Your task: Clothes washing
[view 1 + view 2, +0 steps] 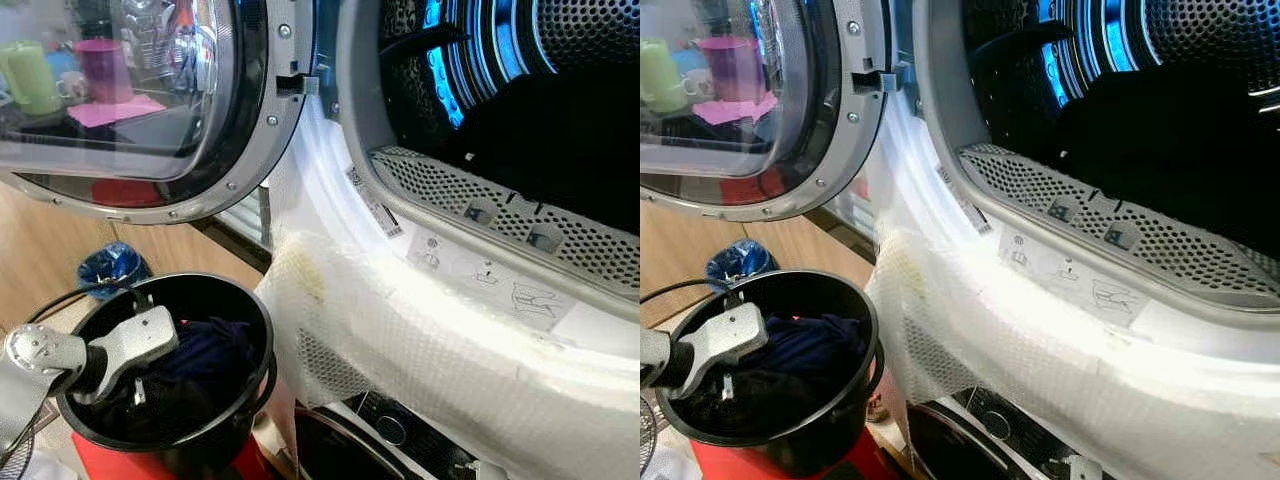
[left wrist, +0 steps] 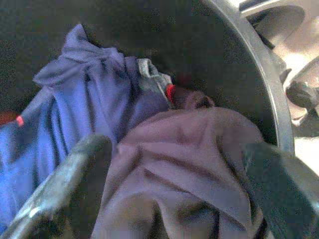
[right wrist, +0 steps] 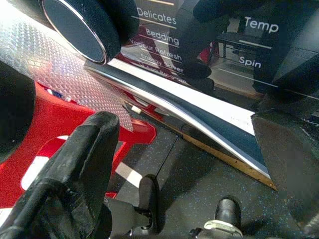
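Left gripper [image 2: 169, 189] down inside the black bucket [image 1: 240, 310], fingers spread around the dark clothes [image 2: 184, 164] directly beneath; open drum [image 1: 520, 110] up and rightward; right gripper [image 3: 184, 169] spread, idle low.

The bucket [image 1: 240, 330] is black, on a red stool [image 1: 100, 458]; the clothes [image 2: 94, 94] inside are dark blue and dull purple — one with a small red tag. The drum [image 1: 600, 40] is dark, dotted with holes, lit blue. White bubble wrap [image 1: 420, 340] drapes the washer's front, and the door [image 1: 150, 100] has a silver rim — through its glass show green and pink cups
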Tool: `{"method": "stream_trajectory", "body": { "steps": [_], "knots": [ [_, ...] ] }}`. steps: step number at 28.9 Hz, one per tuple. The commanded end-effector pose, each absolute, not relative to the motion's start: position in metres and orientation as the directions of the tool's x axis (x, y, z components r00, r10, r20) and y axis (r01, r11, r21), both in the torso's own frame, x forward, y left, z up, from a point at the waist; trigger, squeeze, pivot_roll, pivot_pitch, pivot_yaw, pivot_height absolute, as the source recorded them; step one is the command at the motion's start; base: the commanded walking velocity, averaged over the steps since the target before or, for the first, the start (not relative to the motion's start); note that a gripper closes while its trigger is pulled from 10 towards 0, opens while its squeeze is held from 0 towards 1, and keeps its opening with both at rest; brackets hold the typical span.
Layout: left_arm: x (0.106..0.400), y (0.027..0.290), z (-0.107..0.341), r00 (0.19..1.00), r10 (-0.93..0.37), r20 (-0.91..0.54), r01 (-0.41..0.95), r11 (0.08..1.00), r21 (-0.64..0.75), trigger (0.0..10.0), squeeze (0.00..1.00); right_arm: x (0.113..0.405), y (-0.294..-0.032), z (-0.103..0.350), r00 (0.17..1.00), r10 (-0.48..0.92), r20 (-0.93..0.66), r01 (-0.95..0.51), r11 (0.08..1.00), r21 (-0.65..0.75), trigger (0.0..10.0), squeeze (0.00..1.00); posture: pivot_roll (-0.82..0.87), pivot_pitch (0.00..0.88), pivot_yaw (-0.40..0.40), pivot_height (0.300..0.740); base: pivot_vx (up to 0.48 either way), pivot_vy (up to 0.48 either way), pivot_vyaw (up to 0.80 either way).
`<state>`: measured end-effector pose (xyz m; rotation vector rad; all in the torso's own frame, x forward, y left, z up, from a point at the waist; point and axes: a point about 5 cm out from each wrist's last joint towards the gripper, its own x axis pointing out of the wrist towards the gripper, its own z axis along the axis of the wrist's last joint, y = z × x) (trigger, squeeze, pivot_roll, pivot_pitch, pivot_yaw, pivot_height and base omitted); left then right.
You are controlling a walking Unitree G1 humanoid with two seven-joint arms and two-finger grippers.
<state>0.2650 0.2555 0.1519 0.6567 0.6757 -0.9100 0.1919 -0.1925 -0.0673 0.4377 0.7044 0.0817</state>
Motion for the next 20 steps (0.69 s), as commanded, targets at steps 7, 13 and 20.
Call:
{"method": "stream_trajectory", "body": {
  "steps": [7,13,20],
  "knots": [
    [0.256,0.252,0.135,0.378,-0.457,-0.805,0.885,0.434,0.169,10.0,0.00,0.186,-0.198,-0.070,0.759,0.207,-0.617,0.088,0.906,0.413,10.0,0.00,0.35,0.000,-0.083,0.740,0.000,0.000,0.00],
    [0.253,0.258,0.123,0.360,-0.372,-0.856,0.888,0.419,0.191,10.0,0.00,0.185,-0.199,-0.070,0.758,0.206,-0.619,0.091,0.906,0.413,10.0,0.00,0.34,0.000,-0.085,0.740,0.000,0.000,0.00],
    [0.246,0.262,0.116,0.302,-0.315,-0.900,0.906,0.387,0.169,10.0,0.00,0.189,-0.203,-0.067,0.770,0.194,-0.608,0.094,0.908,0.407,10.0,0.00,0.33,0.017,-0.083,0.740,0.000,0.000,0.00]
  ]
}}
